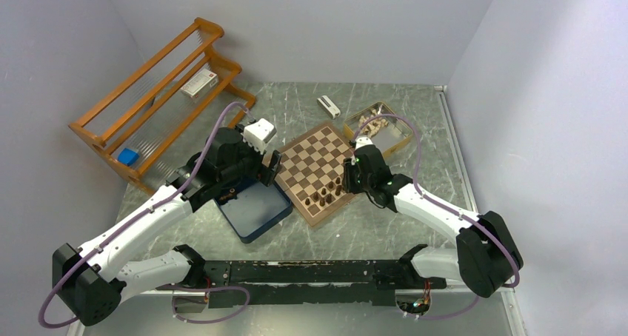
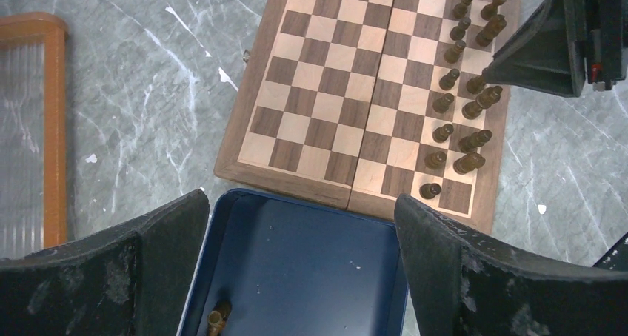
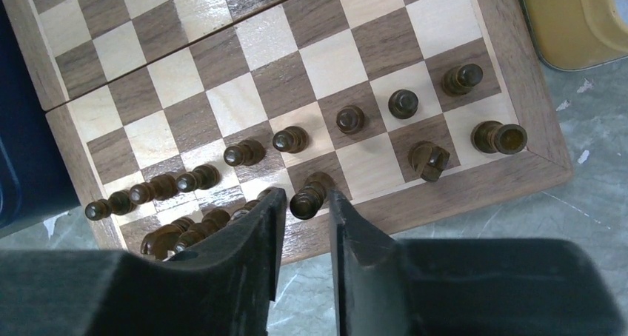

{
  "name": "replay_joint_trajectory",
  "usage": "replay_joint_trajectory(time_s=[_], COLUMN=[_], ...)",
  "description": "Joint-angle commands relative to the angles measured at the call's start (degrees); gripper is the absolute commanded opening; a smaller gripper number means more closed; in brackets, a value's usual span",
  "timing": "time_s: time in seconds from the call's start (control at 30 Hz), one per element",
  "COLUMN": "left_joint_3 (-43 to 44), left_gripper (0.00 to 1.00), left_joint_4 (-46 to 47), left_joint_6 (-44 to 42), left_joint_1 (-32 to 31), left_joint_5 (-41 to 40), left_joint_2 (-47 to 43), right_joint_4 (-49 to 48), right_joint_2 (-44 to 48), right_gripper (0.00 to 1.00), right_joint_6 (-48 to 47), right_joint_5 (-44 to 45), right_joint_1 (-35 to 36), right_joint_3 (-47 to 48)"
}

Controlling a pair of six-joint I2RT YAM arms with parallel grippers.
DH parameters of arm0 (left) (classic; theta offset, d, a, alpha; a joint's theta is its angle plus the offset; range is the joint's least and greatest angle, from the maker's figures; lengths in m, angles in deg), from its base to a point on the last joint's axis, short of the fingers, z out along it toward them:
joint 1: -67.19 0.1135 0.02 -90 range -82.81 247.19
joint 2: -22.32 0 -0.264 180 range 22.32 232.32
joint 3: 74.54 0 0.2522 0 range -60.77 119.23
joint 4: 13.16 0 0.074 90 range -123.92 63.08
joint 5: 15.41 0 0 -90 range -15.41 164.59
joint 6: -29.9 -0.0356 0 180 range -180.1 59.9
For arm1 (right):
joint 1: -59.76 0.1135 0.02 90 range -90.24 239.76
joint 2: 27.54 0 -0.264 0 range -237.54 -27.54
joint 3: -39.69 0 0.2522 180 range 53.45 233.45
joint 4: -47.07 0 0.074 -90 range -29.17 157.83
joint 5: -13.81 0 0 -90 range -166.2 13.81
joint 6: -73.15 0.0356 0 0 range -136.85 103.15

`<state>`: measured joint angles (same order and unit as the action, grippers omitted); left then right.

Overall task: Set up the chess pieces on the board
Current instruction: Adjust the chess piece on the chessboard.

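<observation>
The board (image 1: 315,166) lies at the table's middle, turned diagonally. Several dark chess pieces (image 1: 326,195) stand in two rows along its near edge (image 3: 222,69). My right gripper (image 3: 305,195) hangs over that edge, open only a little. One dark piece (image 3: 311,192) stands between its fingers, with a sliver of gap on the left side. My left gripper (image 2: 300,203) is wide open over the dark blue box (image 2: 311,262), holding nothing. A single dark piece (image 2: 215,321) lies in the box's far-left corner.
A yellow tin (image 1: 378,125) with pale pieces sits behind the board's right corner. A wooden rack (image 1: 163,92) stands at the back left, with a white packet (image 1: 198,83) and a blue item (image 1: 128,156) on it. A small white object (image 1: 328,106) lies behind the board.
</observation>
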<state>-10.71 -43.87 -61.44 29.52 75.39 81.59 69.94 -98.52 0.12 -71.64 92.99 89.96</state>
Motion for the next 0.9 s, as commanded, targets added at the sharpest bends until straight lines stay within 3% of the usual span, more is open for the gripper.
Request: replay_joint_trajectory(time_s=[0.0, 0.23, 0.53, 0.63, 0.87], left_joint_3=[-0.04, -1.59, 2.59, 2.41, -0.81], left_gripper=[1.0, 1.0, 1.0, 0.93, 0.88], left_joint_4=[1.36, 2.07, -9.03, -10.98, -8.25], left_joint_6=[-0.1, 6.43, 13.64, 14.66, 10.4], left_joint_1=[-0.11, -0.1, -0.03, -0.03, -0.03], left_joint_5=[-2.82, -5.45, -9.06, -8.01, -12.22], left_joint_2=[-0.11, -0.11, 5.27, 6.33, 4.02], right_joint_4=[1.3, 2.9, 3.56, 3.94, 3.16], right_joint_2=[1.08, 1.38, 6.64, 8.39, 9.37], right_gripper=[0.34, 0.38, 0.43, 0.36, 0.3], right_joint_6=[0.75, 1.42, -0.55, 0.06, 3.16], right_joint_5=[1.44, 4.09, 2.61, -0.92, -6.42], right_joint_1=[0.34, 0.34, 0.34, 0.47, 3.97], right_joint_3=[1.63, 4.93, 5.63, 5.43, 4.55])
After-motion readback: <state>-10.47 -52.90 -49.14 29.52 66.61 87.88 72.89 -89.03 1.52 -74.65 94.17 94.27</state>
